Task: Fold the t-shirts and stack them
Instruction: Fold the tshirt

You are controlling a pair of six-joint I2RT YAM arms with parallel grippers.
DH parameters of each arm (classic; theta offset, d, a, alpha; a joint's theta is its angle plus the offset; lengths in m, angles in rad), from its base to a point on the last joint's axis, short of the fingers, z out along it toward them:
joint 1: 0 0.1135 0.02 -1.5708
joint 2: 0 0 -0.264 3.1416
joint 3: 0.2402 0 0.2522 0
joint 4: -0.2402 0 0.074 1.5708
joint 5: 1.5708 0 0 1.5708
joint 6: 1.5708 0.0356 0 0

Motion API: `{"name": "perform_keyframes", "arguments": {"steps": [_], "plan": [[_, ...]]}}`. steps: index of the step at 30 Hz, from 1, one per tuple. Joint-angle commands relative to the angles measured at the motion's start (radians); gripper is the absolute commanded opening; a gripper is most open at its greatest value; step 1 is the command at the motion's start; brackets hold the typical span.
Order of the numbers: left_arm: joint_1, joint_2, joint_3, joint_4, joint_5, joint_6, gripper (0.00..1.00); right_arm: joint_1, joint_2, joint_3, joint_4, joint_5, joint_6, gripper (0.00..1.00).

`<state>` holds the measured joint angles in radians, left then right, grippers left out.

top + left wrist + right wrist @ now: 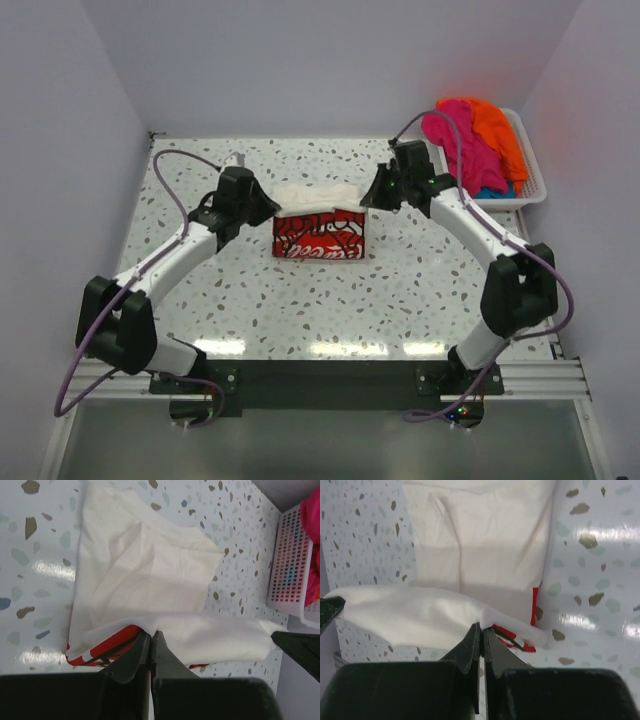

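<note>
On the left, the left gripper (272, 210) has its jaws pressed tight together on the left corner of a raised fold of the cream shirt (315, 193). Only a thin pinch of cloth sits at the very tips.

The shirt lies mid-table (300, 300), already partly folded into a block. Its red print (318, 238) faces the arms, and pale cloth is spread flat behind it. The lifted edge hangs between the two arms, sagging a little in the middle.

The right gripper (366, 200) is clamped the same way on the other corner of that edge.

Far right, a pink shirt (445, 130), an orange shirt (497, 135) and a scrap of teal shirt (490, 190) are heaped in the basket (532, 195), waiting.

My worry is the grip: with so little cloth held, a quick pull could tug a corner free and drop the fold. If one arm travels faster than the other, the edge would land crooked. The printed layer underneath might also drag along and undo the block.
</note>
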<state>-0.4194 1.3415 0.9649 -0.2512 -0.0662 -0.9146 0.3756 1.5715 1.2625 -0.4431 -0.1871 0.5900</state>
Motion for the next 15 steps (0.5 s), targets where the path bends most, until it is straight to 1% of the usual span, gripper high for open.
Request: {"name": "perform_keyframes", "arguments": {"steps": [1,2,3,4,5,6,7,8,9,10,11,12,13,14,15], "plan": [[0.065,0.129,0.129,0.137,0.041,0.034,0.00,-0.033,0.148,0.188,0.030,-0.046,-0.044,0.00],[0.080,0.210,0.153,0.154,0.054,0.036,0.00,-0.044,0.191,0.231,0.026,-0.069,-0.045,0.00],[0.105,0.253,0.211,0.162,0.054,0.039,0.00,-0.056,0.282,0.274,0.023,-0.084,-0.048,0.00],[0.120,0.296,0.247,0.173,0.062,0.046,0.00,-0.079,0.323,0.358,0.027,-0.098,-0.047,0.00],[0.135,0.386,0.282,0.176,0.062,0.052,0.00,-0.090,0.361,0.397,0.036,-0.113,-0.042,0.00],[0.166,0.427,0.341,0.190,0.092,0.056,0.00,-0.098,0.405,0.479,0.062,-0.136,-0.042,0.07],[0.182,0.502,0.360,0.302,0.148,0.080,0.04,-0.110,0.485,0.530,0.061,-0.137,-0.042,0.13],[0.209,0.542,0.382,0.332,0.164,0.085,0.14,-0.116,0.536,0.584,0.046,-0.132,-0.042,0.22],[0.224,0.583,0.441,0.357,0.187,0.098,0.26,-0.121,0.576,0.685,0.026,-0.137,-0.042,0.39],[0.238,0.625,0.480,0.363,0.215,0.100,0.30,-0.135,0.646,0.730,0.015,-0.138,-0.042,0.45],[0.252,0.687,0.513,0.368,0.248,0.102,0.39,-0.139,0.671,0.770,0.006,-0.141,-0.045,0.52],[0.275,0.706,0.552,0.391,0.272,0.111,0.45,-0.144,0.685,0.828,-0.018,-0.140,-0.055,0.55],[0.286,0.722,0.570,0.395,0.307,0.111,0.52,-0.150,0.688,0.842,-0.029,-0.129,-0.082,0.62],[0.297,0.741,0.589,0.383,0.328,0.114,0.67,-0.150,0.667,0.842,-0.037,-0.105,-0.099,0.68],[0.315,0.740,0.607,0.376,0.342,0.120,0.69,-0.150,0.639,0.803,-0.048,-0.079,-0.114,0.71]]}}
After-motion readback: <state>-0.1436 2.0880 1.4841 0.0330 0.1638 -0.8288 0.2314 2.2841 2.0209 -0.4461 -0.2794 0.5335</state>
